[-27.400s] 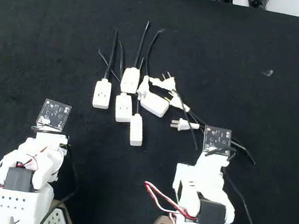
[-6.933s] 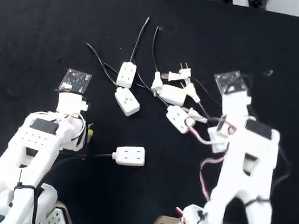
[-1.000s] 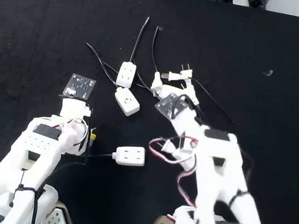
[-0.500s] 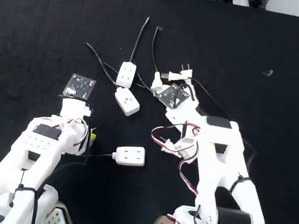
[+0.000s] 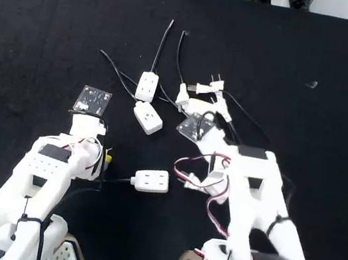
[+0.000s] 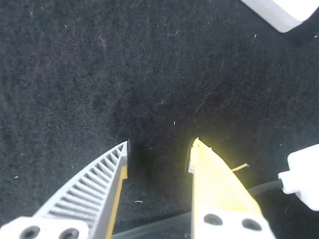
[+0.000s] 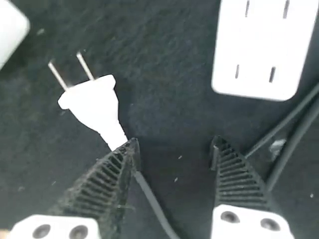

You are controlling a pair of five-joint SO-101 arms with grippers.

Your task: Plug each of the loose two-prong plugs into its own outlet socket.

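In the right wrist view a loose white two-prong plug (image 7: 92,102) lies flat just beyond one fingertip of my open right gripper (image 7: 175,145), and its black cable runs back under that finger. A white outlet socket (image 7: 259,47) lies a little farther off, slots up. From above, the right gripper (image 5: 196,127) sits at the near edge of the cluster of plugs (image 5: 208,87) and sockets (image 5: 146,87). My left gripper (image 6: 159,149) stands open over bare black cloth and holds nothing. It hovers at the left (image 5: 91,103), apart from the lone socket (image 5: 151,180).
Black cables (image 5: 165,37) trail from the sockets toward the table's far edge. Another socket (image 5: 148,118) lies between the two arms. A white socket end with its cable (image 6: 304,177) lies beside the left gripper. Thin cables (image 7: 291,132) cross beside the right gripper.
The right gripper went a little forward into the plug cluster, then drew back toward the near side. The left arm moved forward. Plugs and sockets shifted.
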